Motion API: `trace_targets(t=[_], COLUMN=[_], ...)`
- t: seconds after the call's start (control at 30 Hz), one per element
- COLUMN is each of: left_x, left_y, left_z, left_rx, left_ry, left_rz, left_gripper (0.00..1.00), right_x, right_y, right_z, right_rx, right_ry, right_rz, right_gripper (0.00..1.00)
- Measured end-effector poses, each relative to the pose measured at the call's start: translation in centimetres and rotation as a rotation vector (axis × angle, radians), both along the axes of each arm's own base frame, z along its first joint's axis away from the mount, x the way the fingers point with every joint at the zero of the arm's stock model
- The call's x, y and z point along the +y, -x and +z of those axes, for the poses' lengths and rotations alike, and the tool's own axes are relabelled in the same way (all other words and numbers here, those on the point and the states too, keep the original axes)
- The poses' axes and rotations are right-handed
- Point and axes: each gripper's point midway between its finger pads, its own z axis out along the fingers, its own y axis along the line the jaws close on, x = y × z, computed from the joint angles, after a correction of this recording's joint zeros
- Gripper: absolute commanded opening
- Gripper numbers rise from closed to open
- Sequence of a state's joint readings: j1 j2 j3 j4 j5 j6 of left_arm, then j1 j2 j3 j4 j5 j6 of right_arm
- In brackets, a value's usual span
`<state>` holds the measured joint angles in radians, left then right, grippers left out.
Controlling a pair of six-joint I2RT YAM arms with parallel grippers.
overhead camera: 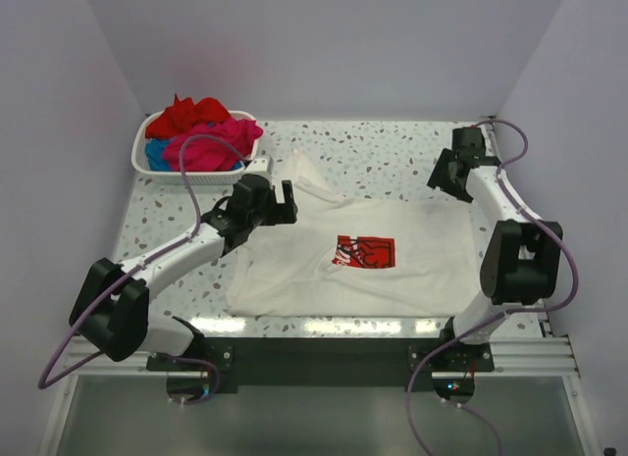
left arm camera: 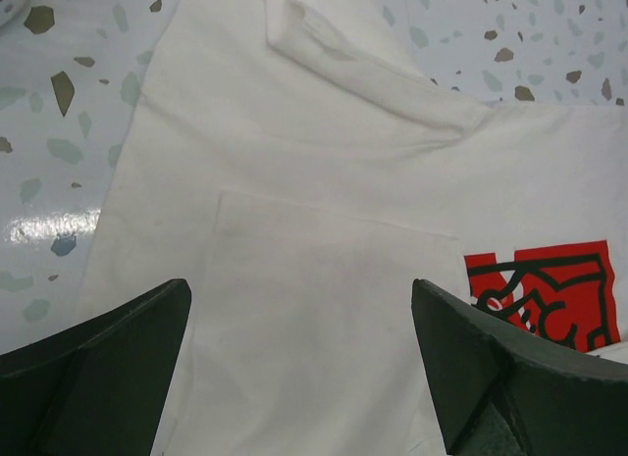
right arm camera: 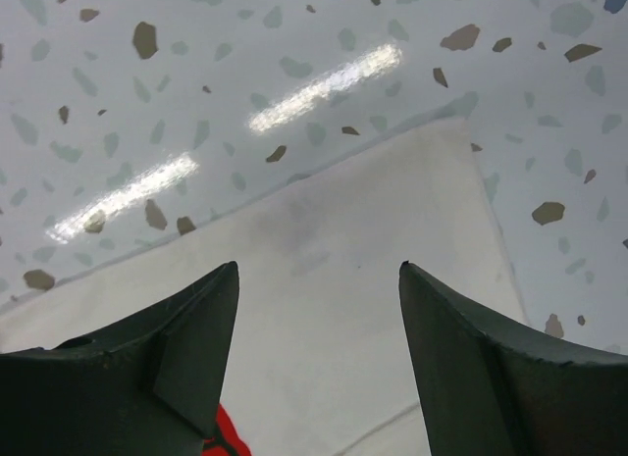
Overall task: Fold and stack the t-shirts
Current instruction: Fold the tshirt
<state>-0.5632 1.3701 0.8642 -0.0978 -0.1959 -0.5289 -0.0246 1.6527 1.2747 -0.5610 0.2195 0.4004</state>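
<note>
A white t-shirt [overhead camera: 314,275] with a red rectangular print [overhead camera: 365,251] lies spread on the speckled table, one sleeve rumpled toward the back. My left gripper [overhead camera: 282,205] is open and empty, just above the shirt's left part; in the left wrist view [left arm camera: 299,284] the shirt [left arm camera: 314,172] and its print [left arm camera: 545,289] lie under it. My right gripper [overhead camera: 446,181] is open and empty over the shirt's far right corner [right arm camera: 383,211], as the right wrist view [right arm camera: 318,268] shows. Red [overhead camera: 196,115], magenta-pink [overhead camera: 211,147] and blue [overhead camera: 157,154] t-shirts are heaped in the basket.
The white slatted basket [overhead camera: 145,168] stands at the back left corner of the table. Pale walls close in the back and both sides. A metal rail [overhead camera: 324,327] runs along the near edge by the arm bases.
</note>
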Motion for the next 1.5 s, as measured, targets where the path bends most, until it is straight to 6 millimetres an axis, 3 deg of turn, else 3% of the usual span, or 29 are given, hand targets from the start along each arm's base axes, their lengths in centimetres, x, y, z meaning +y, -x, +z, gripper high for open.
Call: trace_targets(t=[0.3,0.4,0.63,0.9,1.23,1.37,1.5], left_x=[0.3,0.1,0.3,0.6,1.0,1.1,0.2], left_y=[1.7,2.1,2.9,3.4,4.0,3.9,2.3], left_z=[-2.9,-3.2,-3.5,-0.6,-1.3,-1.1,0.3], left_rx=[0.075,0.087,0.102,0.042,0.072,0.075,0.056], left_ry=[-0.026,-0.019,-0.021,0.008,-0.018,-0.029,-0.025], left_rz=[-0.048,-0.065,-0.082,-0.090,-0.095,-0.096,-0.092], left_gripper=[1.00,1.00,1.00,1.00,1.00,1.00,1.00], right_x=[-6.6,-7.8,-8.6,-8.9,-9.1,-9.2,-9.4], right_y=[-1.2,-1.2,-1.9,-3.5,-3.8,-3.8,-3.4], right_z=[-3.7,-4.7,-7.4,-8.8,-9.5,-9.6,-9.6], right_rx=[0.089,0.107,0.145,0.145,0.139,0.126,0.124], right_ry=[0.064,0.069,0.084,0.088,0.094,0.099,0.107], right_rz=[-0.131,-0.149,-0.150,-0.144,-0.146,-0.150,-0.158], right_gripper=[0.65,0.62,0.59,0.55,0.38,0.15,0.00])
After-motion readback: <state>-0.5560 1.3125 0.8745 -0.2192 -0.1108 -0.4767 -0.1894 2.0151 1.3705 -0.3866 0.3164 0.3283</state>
